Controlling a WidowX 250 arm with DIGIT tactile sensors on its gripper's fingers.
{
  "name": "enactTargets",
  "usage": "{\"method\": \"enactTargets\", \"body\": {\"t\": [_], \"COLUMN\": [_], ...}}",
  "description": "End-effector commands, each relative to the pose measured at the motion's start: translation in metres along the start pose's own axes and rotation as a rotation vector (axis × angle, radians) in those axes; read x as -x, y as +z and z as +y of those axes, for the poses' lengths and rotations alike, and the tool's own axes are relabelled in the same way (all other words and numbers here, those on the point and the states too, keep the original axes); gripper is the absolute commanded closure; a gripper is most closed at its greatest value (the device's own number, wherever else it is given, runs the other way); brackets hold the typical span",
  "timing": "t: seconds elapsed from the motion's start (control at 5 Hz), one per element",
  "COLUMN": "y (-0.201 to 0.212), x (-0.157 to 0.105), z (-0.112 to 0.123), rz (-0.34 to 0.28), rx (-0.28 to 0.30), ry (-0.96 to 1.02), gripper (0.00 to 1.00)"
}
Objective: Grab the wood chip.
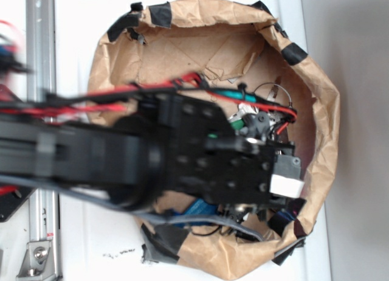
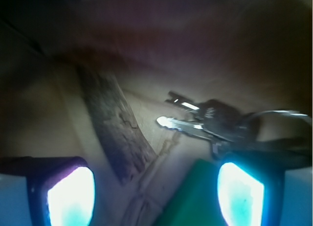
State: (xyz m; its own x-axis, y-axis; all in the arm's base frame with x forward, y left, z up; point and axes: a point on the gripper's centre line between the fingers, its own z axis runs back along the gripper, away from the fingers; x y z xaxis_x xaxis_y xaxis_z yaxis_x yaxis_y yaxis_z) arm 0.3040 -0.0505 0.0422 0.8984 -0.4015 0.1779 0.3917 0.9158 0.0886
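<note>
In the wrist view the wood chip [image 2: 116, 129] is a dark brown, rough, streaked chunk lying on the brown paper, slanting from upper left down to just ahead of the left fingertip. My gripper [image 2: 155, 194] is open and empty; its two glowing pads [image 2: 71, 196] stand wide apart at the bottom. The chip's near end lies between them, closer to the left one. A green block [image 2: 195, 199] sits against the right pad. In the exterior view the black arm and gripper [image 1: 255, 171] hang over the paper bowl and hide the chip.
A bunch of keys [image 2: 215, 125] on a ring lies right of the chip, above the green block. All sit inside a crumpled brown paper bowl [image 1: 322, 111] with black tape on its rim. Red cables [image 1: 152, 89] run along the arm.
</note>
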Motion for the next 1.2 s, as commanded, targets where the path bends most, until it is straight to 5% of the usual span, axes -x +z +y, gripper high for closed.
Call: {"method": "enactTargets", "body": {"t": [0.0, 0.4, 0.6, 1.0], "y": [-0.019, -0.031, -0.037, -0.040], "x": [-0.019, -0.022, -0.018, -0.012], "z": [-0.026, -0.033, -0.032, -0.021], "rz": [-0.095, -0.139, -0.137, -0.126], "rx": [0.003, -0.013, 0.003, 0.025], "ry": [-0.133, -0.195, -0.179, -0.152], "gripper": [0.00, 0.00, 1.00, 1.00]}}
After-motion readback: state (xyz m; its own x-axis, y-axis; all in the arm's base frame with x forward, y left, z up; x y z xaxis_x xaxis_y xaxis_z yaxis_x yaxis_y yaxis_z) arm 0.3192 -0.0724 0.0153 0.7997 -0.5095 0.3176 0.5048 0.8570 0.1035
